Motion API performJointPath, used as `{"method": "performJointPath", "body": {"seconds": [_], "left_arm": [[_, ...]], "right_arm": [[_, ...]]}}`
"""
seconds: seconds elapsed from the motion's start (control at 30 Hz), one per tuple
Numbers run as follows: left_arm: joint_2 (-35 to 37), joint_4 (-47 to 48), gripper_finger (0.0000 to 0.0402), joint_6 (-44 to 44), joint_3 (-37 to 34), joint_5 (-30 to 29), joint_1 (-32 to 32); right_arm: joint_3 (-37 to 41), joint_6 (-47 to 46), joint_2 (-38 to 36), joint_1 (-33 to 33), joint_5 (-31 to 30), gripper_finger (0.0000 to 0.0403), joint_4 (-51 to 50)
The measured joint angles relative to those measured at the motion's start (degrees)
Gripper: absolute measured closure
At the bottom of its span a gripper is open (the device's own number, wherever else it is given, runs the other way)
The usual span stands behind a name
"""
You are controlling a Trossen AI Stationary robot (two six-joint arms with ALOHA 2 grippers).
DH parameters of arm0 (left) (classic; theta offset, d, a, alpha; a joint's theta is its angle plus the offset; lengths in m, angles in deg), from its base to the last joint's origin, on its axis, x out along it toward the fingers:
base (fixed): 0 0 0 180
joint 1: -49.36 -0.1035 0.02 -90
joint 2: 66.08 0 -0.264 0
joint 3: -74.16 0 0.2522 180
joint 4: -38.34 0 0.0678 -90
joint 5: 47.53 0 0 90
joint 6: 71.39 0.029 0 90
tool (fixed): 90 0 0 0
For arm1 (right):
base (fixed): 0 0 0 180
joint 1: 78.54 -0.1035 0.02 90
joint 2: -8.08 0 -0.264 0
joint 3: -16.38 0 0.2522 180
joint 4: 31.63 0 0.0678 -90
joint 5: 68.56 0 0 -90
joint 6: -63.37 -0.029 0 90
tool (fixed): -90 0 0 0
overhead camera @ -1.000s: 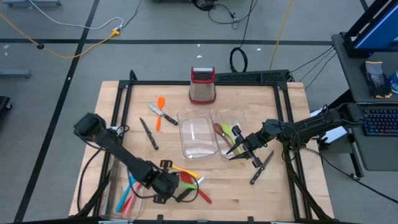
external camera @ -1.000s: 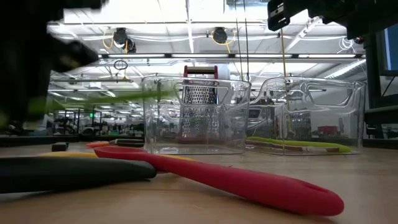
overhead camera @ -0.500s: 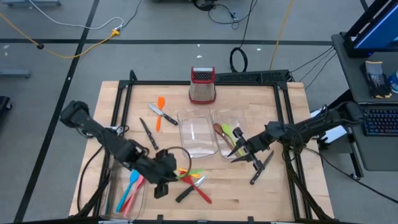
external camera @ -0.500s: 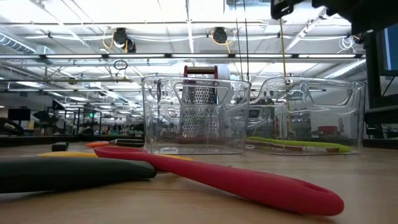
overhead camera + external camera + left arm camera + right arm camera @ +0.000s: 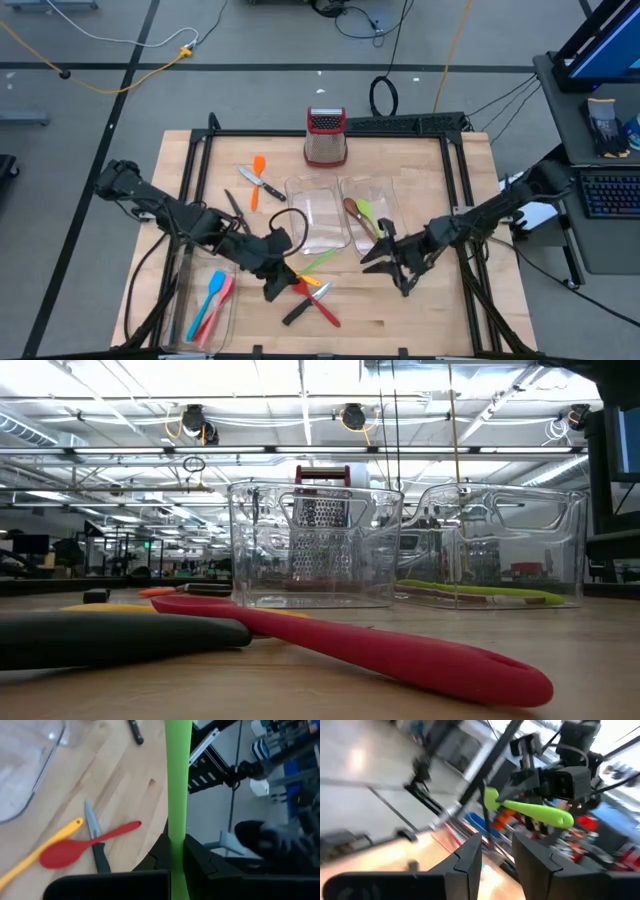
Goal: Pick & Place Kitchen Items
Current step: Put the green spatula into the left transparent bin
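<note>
Lifted since a moment ago, the long green plastic utensil (image 5: 322,261) sits pinched in the left gripper (image 5: 283,262) at six o'clock of the clear plastic tray (image 5: 317,218); right gripper (image 5: 388,262), fingers spread and empty, hovers over the wooden surface (image 5: 440,310).

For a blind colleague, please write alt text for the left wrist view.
The left gripper is shut on a green utensil above the wooden table. Below lie a red spoon, a yellow utensil and a black-handled knife.

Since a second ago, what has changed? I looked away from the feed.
The left gripper, shut on the green utensil, carried it from the front edge toward the trays. The right gripper drew back from the right tray toward the front. The grater, trays and loose utensils stayed put.
</note>
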Motion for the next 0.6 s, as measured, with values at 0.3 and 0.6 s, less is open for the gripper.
{"method": "performJointPath", "body": {"seconds": [0.3,0.6], "left_arm": [[0.00,1.40,0.0391,-7.88,0.00,5.83,-2.76],[-0.25,8.83,0.0391,-13.58,-0.04,6.18,-3.08]], "right_arm": [[-9.01,16.36,11.06,-5.30,-21.87,0.0283,-4.70],[-17.71,23.74,17.64,-8.56,-41.12,0.0226,-9.68]]}}
